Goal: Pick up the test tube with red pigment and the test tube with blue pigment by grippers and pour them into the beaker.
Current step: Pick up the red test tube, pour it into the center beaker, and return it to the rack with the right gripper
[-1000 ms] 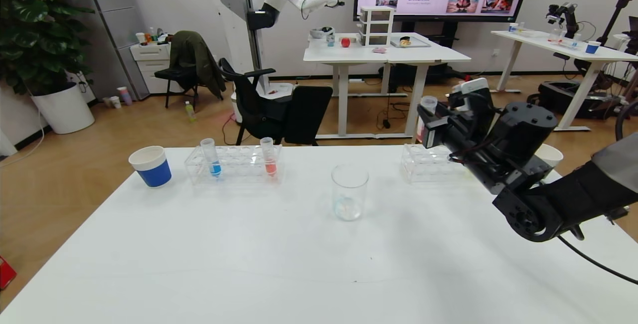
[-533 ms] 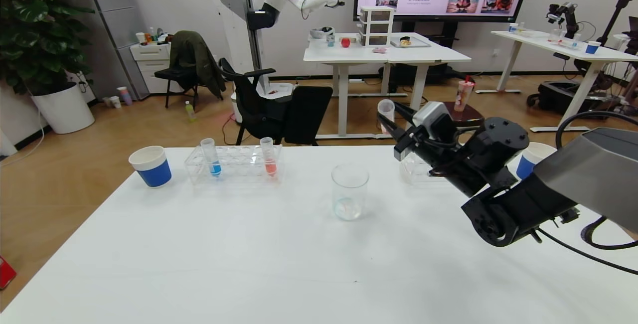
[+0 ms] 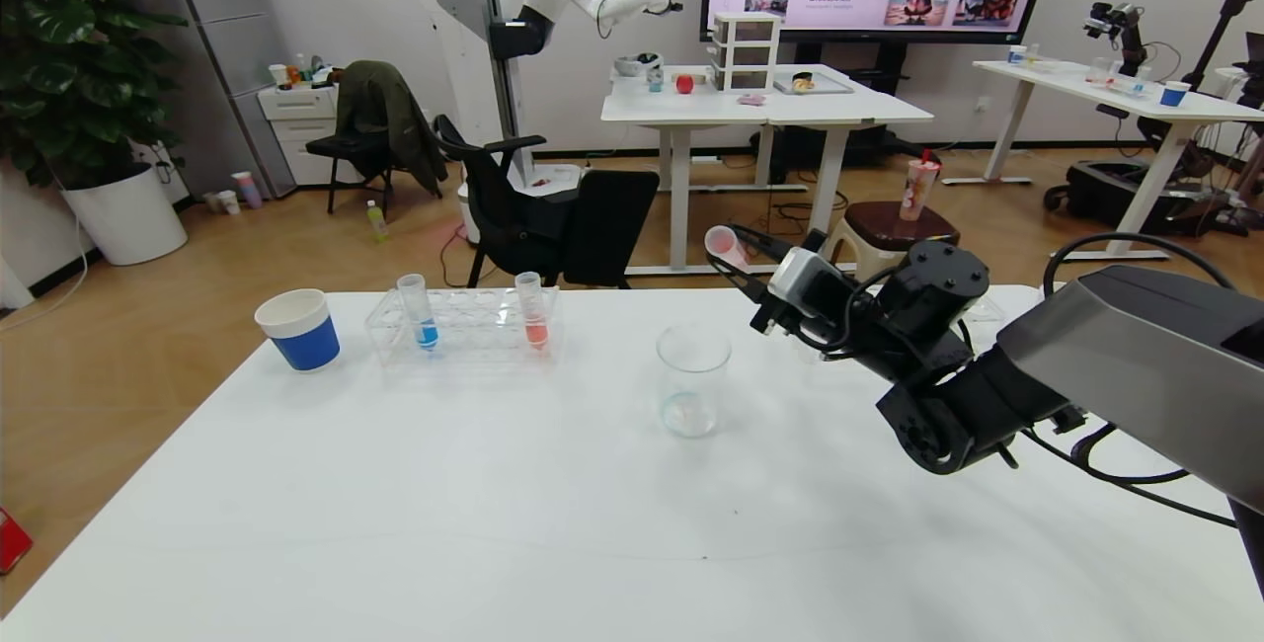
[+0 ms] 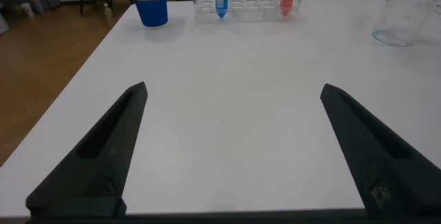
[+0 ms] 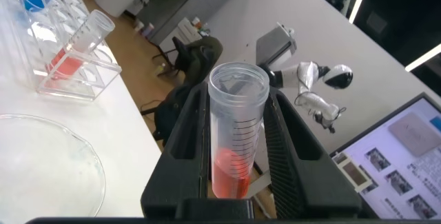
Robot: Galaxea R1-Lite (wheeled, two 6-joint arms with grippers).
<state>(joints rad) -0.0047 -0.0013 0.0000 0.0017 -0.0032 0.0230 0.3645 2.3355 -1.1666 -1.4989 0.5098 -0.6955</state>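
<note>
Head view: right gripper (image 3: 748, 257) around test tube with red pigment (image 3: 728, 245)

Between our black right gripper (image 5: 238, 124) fingers (image 5: 189, 124) we are seeing a clear tube (image 5: 236, 131) with orange-red liquid and black graduation marks. Beyond the fingertips, the clear rack (image 3: 464, 326) is showing one tube with sky-blue liquid (image 3: 425, 333) and one with pinker red liquid (image 3: 535, 331). The beaker (image 3: 692, 380) is looking colourless; the paper cup (image 3: 297, 328) is showing white above a blue band.
</note>
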